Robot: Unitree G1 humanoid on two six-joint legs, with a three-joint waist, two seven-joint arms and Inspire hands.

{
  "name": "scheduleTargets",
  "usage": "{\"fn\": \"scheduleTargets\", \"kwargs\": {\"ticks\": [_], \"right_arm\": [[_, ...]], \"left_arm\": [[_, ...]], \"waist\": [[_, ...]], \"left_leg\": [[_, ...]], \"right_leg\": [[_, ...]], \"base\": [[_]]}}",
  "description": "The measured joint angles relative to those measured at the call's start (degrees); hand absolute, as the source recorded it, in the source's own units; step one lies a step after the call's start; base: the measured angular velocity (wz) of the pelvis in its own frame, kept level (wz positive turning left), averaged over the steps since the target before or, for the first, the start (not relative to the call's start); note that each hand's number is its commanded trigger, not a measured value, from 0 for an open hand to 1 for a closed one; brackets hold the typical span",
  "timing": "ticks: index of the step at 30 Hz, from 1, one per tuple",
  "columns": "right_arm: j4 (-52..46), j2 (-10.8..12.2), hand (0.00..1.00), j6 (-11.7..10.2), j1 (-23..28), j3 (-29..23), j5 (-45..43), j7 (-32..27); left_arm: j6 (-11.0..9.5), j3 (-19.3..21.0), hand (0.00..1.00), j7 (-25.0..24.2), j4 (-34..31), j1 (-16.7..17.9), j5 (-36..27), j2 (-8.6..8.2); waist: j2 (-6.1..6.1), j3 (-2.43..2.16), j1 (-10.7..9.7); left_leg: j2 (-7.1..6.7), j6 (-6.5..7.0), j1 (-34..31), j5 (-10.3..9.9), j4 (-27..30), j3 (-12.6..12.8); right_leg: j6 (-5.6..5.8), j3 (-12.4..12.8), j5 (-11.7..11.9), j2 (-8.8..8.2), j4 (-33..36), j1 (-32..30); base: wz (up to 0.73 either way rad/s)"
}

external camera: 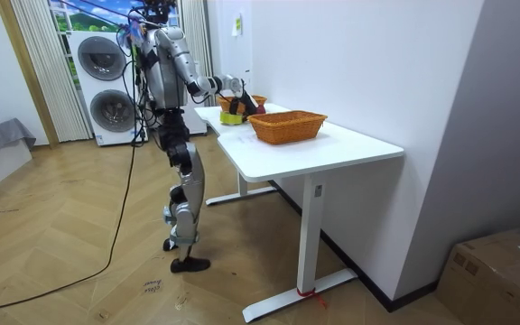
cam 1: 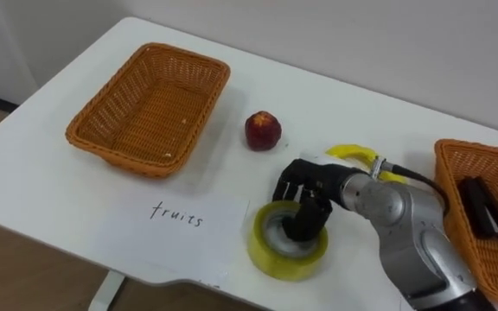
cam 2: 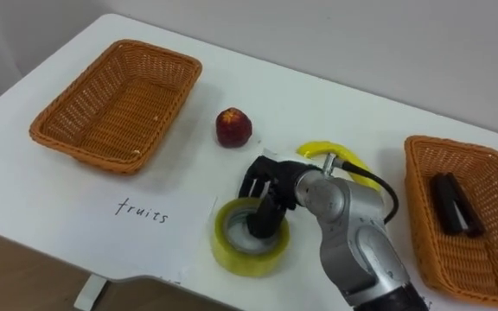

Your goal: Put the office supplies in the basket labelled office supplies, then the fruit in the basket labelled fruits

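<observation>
While the robot stands at the near edge of the white table, the sorting looks barely begun. The left wicker basket, behind a paper label handwritten "fruits", is empty. The right wicker basket holds one black office item, which is too small to name.

The yellow tape roll lies flat at the table's front edge, just right of the label. The right hand reaches down into its open core. I cannot tell whether it has closed on the roll's wall or merely rests inside.

I judge the roll to be light and stiff, a ring that will not give under pressure. Its smooth outer face is likely slippery, so the better hold is the one the hand is placed for: through the core, with the wall pinched between inside and outside. It probably belongs in the right basket with the black item, well to the right.

A banana lies just behind the hand, partly hidden by the wrist. It is soft and easily bruised, so it is best taken gently around its middle. The red fruit sits between the left basket and the hand. It is round, firm and liable to roll, so it wants a cupping hold from above.
</observation>
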Motion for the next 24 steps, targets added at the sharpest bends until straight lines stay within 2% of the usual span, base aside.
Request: {"fn": "scheduleTargets", "kwargs": {"ticks": [3,5,7,8,12,16,18,20,24], "right_arm": [[-2.96,0.02,1.0,-0.87,0.49,-1.42,1.05,-1.08],[-5.33,-0.16,1.0,-3.08,1.85,-5.68,4.17,-3.11],[-6.15,-0.23,1.0,-4.4,1.97,-8.44,5.48,-5.1],[-6.73,-0.51,1.0,-4.99,1.99,-10.33,6.63,-6.62],[-9.61,-2.35,1.0,-6.88,1.97,-16.46,7.84,-10.99],[-9.67,-2.67,1.0,-7.47,1.99,-20.98,9.5,-13.63],[-11.03,-2.8,1.0,-7.77,2.0,-23.1,10.56,-14.91],[-12.33,-2.83,1.0,-8.17,1.99,-24.33,11.15,-16.18],[-13.34,-3.25,1.0,-8.86,1.98,-25.52,12.68,-19.12]], "left_arm": [[-0.16,0.29,0.0,0.06,0.18,0.94,0.01,-0.03],[-0.66,1.08,0.0,0.02,0.39,1.79,-0.02,-0.27],[-1.87,2.35,0.0,-0.01,1.81,2.39,-0.01,-0.35],[-2.11,3.07,0.0,-0.01,2.61,2.51,-0.01,-0.35],[-2.61,5.05,0.0,-0.22,2.64,2.6,-0.02,-0.37],[-3.63,5.78,0.0,-0.71,2.41,2.62,-0.04,-0.38],[-4.29,5.78,0.0,-1.27,2.41,2.69,-0.07,-0.43],[-4.31,5.78,0.0,-1.41,2.41,2.86,-0.07,-0.55],[-4.57,6.13,0.0,-1.63,2.38,3.22,-0.05,-0.5]], "waist": [[0.41,0.15,-1.46],[0.74,0.13,-2.75],[0.94,0.12,-3.78],[1.17,0.19,-4.78],[1.35,0.1,-6.74],[1.54,-0.08,-8.21],[1.86,-0.4,-9.53],[2.31,-0.75,-9.9],[2.7,-0.67,-10.3]], "left_leg": [[-0.04,0.03,-0.58,0.02,0.64,0.03],[-0.14,0.14,-0.42,0.09,0.64,0.17],[-0.22,0.26,0.07,0.2,0.64,0.13],[-0.21,0.28,0.23,0.22,0.65,0.08],[-0.01,0.38,0.52,0.26,0.54,0.68],[0.1,0.4,1.21,0.25,0.09,1.03],[0.1,0.45,1.41,0.29,0.01,1.19],[0.17,0.45,1.71,0.29,-0.01,1.68],[0.35,0.44,2.47,0.28,-0.25,2.75]], "right_leg": [[0.02,0.09,0.05,-0.04,-0.02,-0.42],[0.05,0.28,0.06,-0.21,-0.02,-0.29],[0.06,0.39,0.06,-0.62,-0.02,0.0],[0.08,0.33,0.06,-0.7,-0.04,0.2],[0.25,1.05,0.13,-0.78,0.06,0.3],[0.34,1.63,0.24,-0.67,0.23,0.75],[0.34,1.78,0.25,-0.66,0.52,0.83],[0.34,2.18,0.25,-0.59,0.96,0.73],[0.29,3.36,0.28,-0.07,1.12,0.82]], "base": [[0.0],[0.04],[0.0],[0.0],[-0.06],[-0.08],[-0.04],[-0.07],[-0.17]]}}
